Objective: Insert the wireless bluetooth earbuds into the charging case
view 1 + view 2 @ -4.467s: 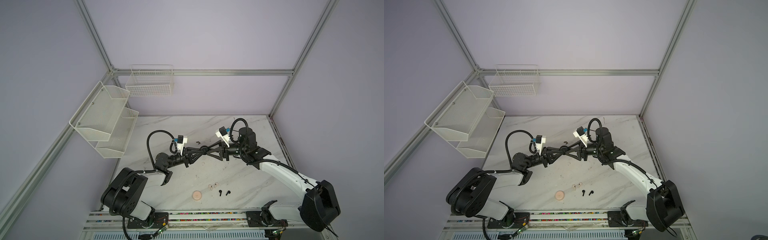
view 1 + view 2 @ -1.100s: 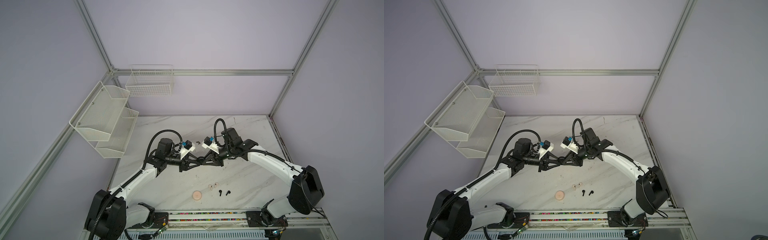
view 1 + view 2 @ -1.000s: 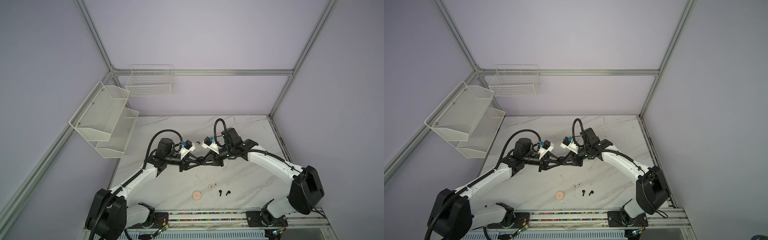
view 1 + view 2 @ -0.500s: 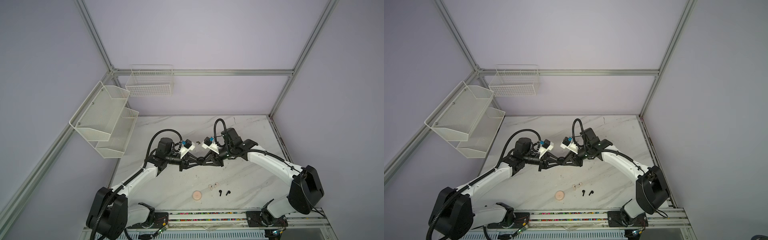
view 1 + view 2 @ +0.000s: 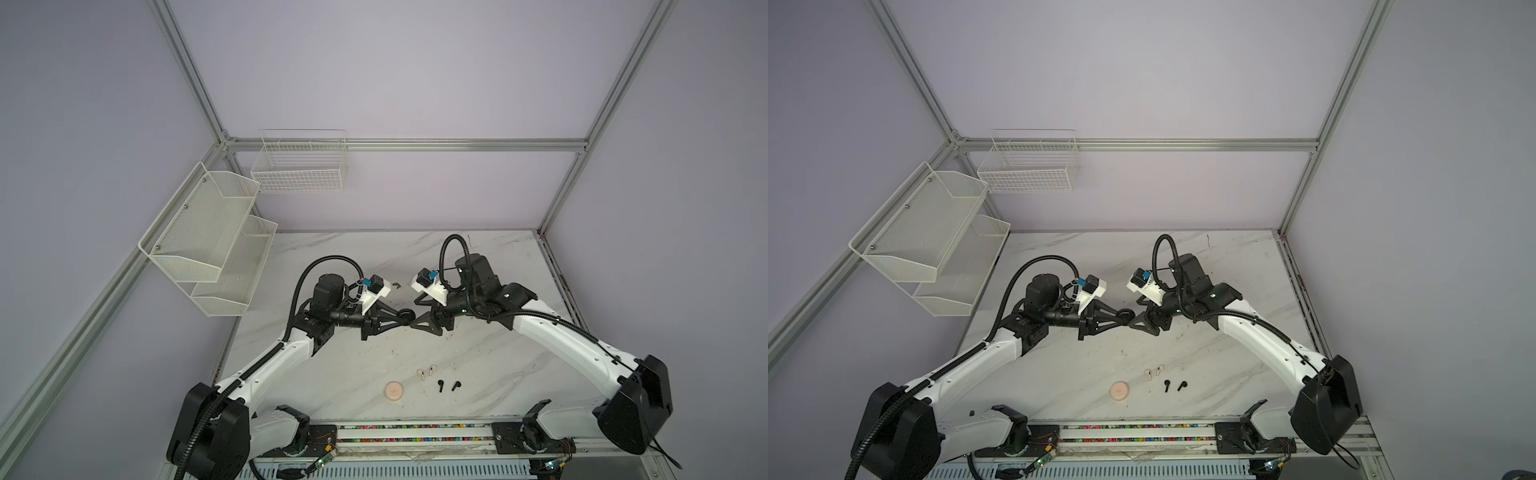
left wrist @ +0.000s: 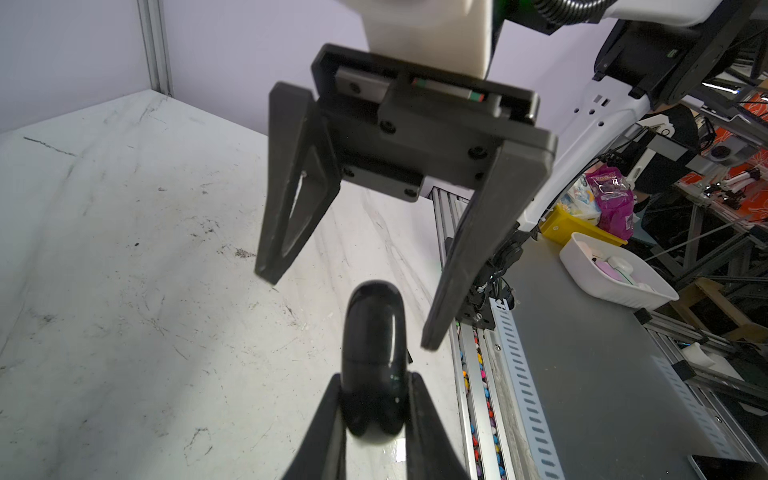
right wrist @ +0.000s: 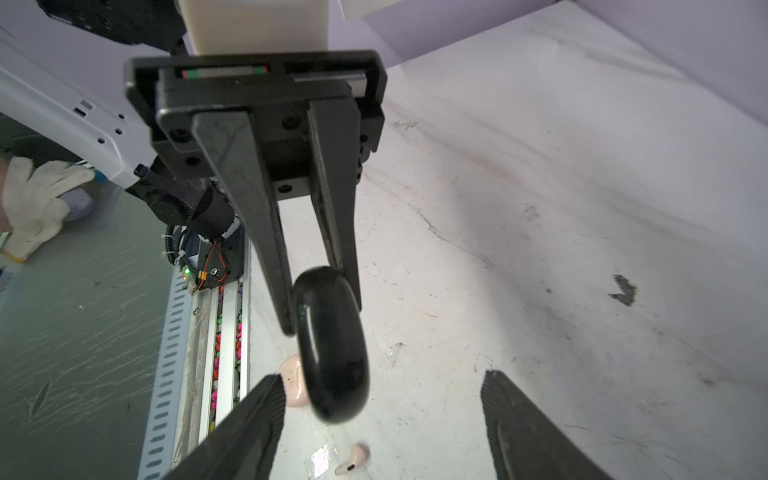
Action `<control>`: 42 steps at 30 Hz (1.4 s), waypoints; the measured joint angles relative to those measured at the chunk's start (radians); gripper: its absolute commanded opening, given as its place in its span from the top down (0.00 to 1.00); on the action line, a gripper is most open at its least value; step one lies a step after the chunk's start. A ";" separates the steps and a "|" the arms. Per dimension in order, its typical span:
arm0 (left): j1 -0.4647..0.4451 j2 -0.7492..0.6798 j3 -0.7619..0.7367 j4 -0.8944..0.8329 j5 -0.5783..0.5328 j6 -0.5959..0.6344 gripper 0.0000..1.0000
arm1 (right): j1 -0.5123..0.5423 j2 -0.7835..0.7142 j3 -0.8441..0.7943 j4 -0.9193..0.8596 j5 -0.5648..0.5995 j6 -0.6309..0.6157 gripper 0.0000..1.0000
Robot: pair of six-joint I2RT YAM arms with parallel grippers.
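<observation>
Puck (image 7: 290, 372) — pink (half behind black case (image 7: 332, 345))

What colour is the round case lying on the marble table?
Pale pink; the round case shows best in a top view.

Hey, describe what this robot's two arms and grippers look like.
The left arm and right arm have white shells with black joints and looping black corrugated cables. White camera mounts with blue connectors sit at the wrists. The left gripper and right gripper are matte black, with long tapering fingers and a red-green strip on the rail.
</observation>
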 measured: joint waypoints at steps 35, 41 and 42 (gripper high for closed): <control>-0.022 -0.019 -0.093 0.176 -0.084 -0.166 1.00 | 0.128 0.006 0.031 0.035 0.324 -0.084 0.25; -0.022 -0.019 -0.094 0.174 -0.096 -0.166 1.00 | 0.131 0.016 0.040 0.035 0.340 -0.084 0.26; -0.022 -0.019 -0.094 0.175 -0.096 -0.166 1.00 | 0.131 0.016 0.040 0.035 0.341 -0.084 0.26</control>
